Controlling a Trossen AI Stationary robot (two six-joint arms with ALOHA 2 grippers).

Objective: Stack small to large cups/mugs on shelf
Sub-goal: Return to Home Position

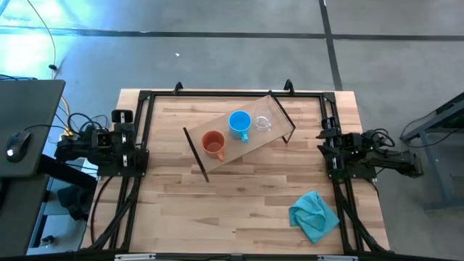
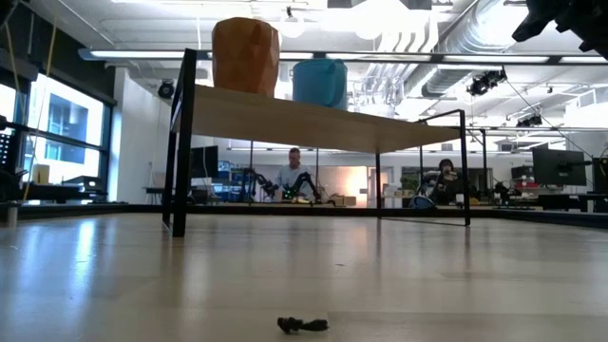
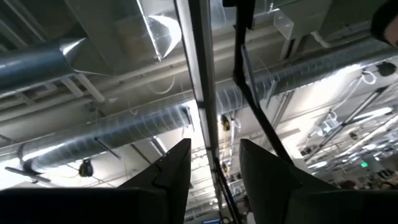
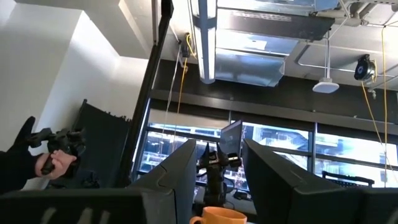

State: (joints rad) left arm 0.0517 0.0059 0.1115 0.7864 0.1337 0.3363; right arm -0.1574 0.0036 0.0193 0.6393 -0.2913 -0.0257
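The light-wood shelf (image 1: 243, 147) stands aslant mid-table on its black end frames. On its board stand, side by side, the orange-brown mug (image 1: 212, 143), the bright blue mug (image 1: 240, 123) and the small clear cup (image 1: 262, 120). The low view shows the orange-brown mug (image 2: 245, 55) and the blue mug (image 2: 319, 82) on the shelf (image 2: 313, 122); there the clear cup shows faintly. My left gripper (image 3: 214, 171) is folded back at the table's left edge, open, pointing at the ceiling. My right gripper (image 4: 217, 168) waits at the right edge, open, with the orange-brown mug's rim (image 4: 222, 216) far ahead of it.
A crumpled teal cloth (image 1: 314, 215) lies near the table's near right corner. A small dark scrap (image 2: 302, 325) lies on the tabletop close to the low camera. A black frame (image 1: 217, 94) runs round the table's far and side edges. People sit at desks in the room behind.
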